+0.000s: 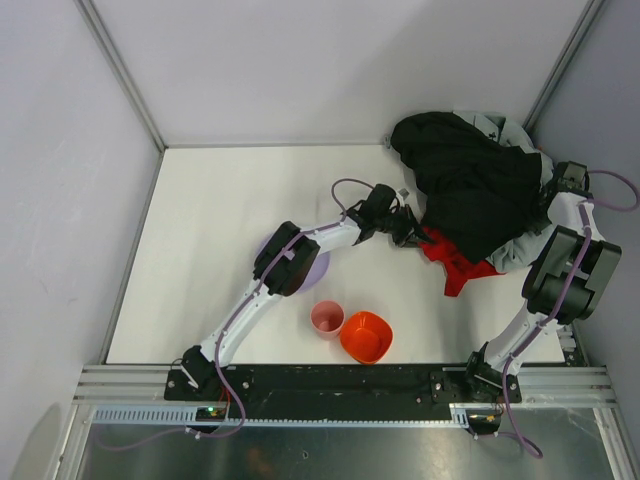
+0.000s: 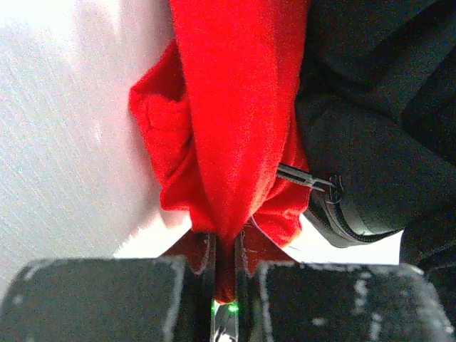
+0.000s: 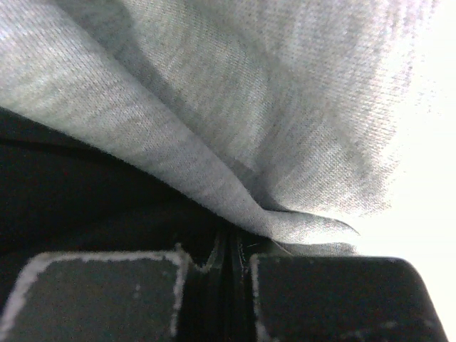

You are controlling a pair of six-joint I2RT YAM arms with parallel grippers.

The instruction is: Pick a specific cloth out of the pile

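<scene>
The bright red cloth point(image 1: 455, 262) lies at the front edge of the pile point(image 1: 470, 185), partly under its black fabric. My left gripper point(image 1: 412, 230) is shut on the cloth's left edge. In the left wrist view a fold of the red cloth point(image 2: 228, 107) runs down between the closed jaws of the left gripper point(image 2: 226, 249), with black garment point(image 2: 377, 107) to its right. My right gripper point(image 1: 546, 195) is at the pile's right side. In the right wrist view the right gripper point(image 3: 231, 246) is shut on grey fabric point(image 3: 235, 92) and black fabric point(image 3: 85, 192) of the pile.
A purple plate point(image 1: 318, 268) lies partly under my left arm. A pink cup point(image 1: 327, 318) and an orange bowl point(image 1: 366, 336) stand near the front edge. Walls close the table at the back and right, near the pile.
</scene>
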